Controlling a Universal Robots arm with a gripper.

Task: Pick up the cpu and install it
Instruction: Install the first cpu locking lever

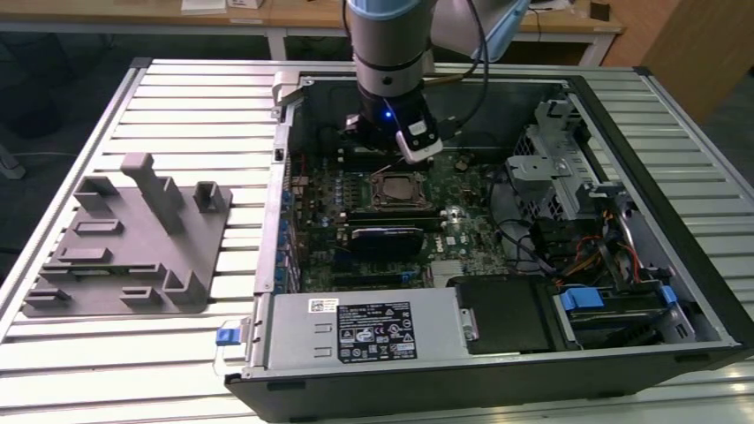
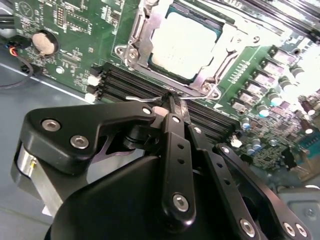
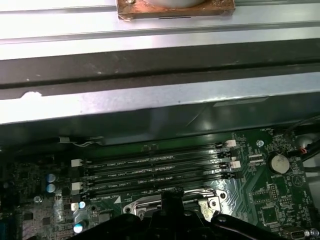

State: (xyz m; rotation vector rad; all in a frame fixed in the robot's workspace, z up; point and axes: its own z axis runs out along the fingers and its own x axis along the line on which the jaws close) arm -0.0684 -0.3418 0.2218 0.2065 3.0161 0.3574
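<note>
In the exterior view, the smooth silver-and-blue cylindrical robot arm point(image 1: 389, 53) reaches into the open black metal computer case point(image 1: 659, 291).

In the second wrist view, the cpu point(image 2: 184, 42), a flat square with a shiny silver top, lies seated in its metal-framed socket point(image 2: 226, 52). The black jointed gripper point(image 2: 170, 100) has its fingers pressed together at the socket's thin wire lever point(image 2: 142, 98), with nothing clearly pinched.

In the first wrist view, ribbed black memory slots point(image 3: 155, 172) run beside the frame.

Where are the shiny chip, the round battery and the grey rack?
chip point(image 2: 185, 42): second wrist view, middle of its silver top.
round battery point(image 2: 42, 44): second wrist view, its flat face.
grey rack point(image 1: 124, 243): exterior view, its base.
</note>
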